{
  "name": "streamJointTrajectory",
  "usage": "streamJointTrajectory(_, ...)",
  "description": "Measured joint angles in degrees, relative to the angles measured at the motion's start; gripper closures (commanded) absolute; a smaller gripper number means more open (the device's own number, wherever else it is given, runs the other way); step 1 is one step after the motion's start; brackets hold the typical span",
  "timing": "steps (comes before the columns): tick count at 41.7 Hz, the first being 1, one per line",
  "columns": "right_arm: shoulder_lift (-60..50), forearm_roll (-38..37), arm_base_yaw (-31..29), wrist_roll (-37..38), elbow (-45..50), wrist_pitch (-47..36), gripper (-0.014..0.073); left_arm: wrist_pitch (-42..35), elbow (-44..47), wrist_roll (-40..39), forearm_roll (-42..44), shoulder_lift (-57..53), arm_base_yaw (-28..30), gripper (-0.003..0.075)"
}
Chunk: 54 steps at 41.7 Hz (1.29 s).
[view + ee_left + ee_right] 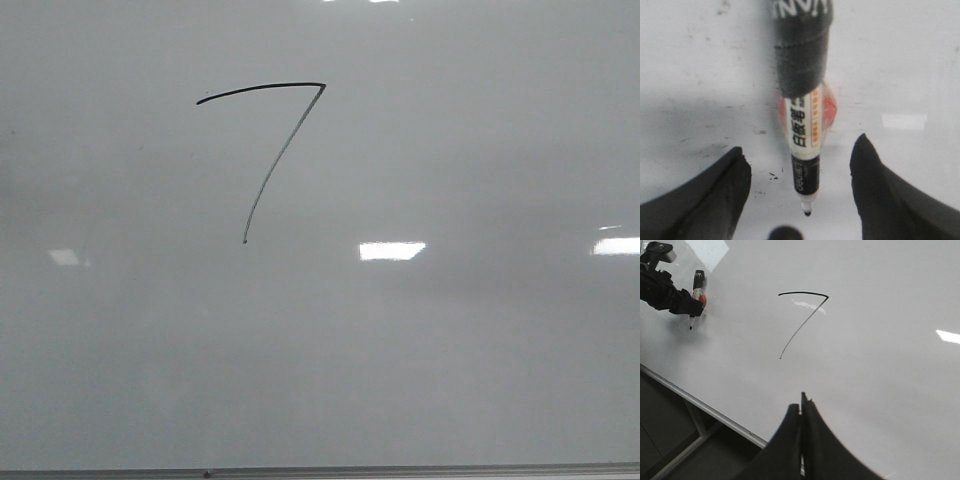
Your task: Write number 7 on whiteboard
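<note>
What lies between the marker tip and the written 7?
Only bare whiteboard separates the marker from the number 7, seen in the right wrist view.

Whiteboard (450, 350) lies open — only the number 7 (270, 150) marks it.

front: square-on to whiteboard (480, 380) | my left wrist: close above it | my right wrist: oblique, farther; shares number 7 (268, 150) with front
</note>
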Motion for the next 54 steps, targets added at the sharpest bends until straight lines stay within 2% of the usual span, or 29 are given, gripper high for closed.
streamJointTrajectory(8,0.0,0.0,0.0,0.0,0.0,0.0,0.0653,1.0,4.8,0.0,0.0,-12.5,0.0,0.0373)
streamJointTrajectory(14,0.0,0.0,0.0,0.0,0.0,0.0,0.0653,1.0,10.0,0.0,-0.1,-25.3,0.0,0.0456)
streamJointTrajectory(27,0.0,0.0,0.0,0.0,0.0,0.0,0.0653,1.3,19.2,0.0,-0.1,-50.7,0.0,0.0742)
streamJointTrajectory(39,0.0,0.0,0.0,0.0,0.0,0.0,0.0653,1.4,20.3,0.0,-0.1,-62.4,0.0,0.0741)
streamJointTrajectory(54,0.0,0.0,0.0,0.0,0.0,0.0,0.0653,1.4,20.3,0.0,-0.1,-63.4,0.0,0.0741)
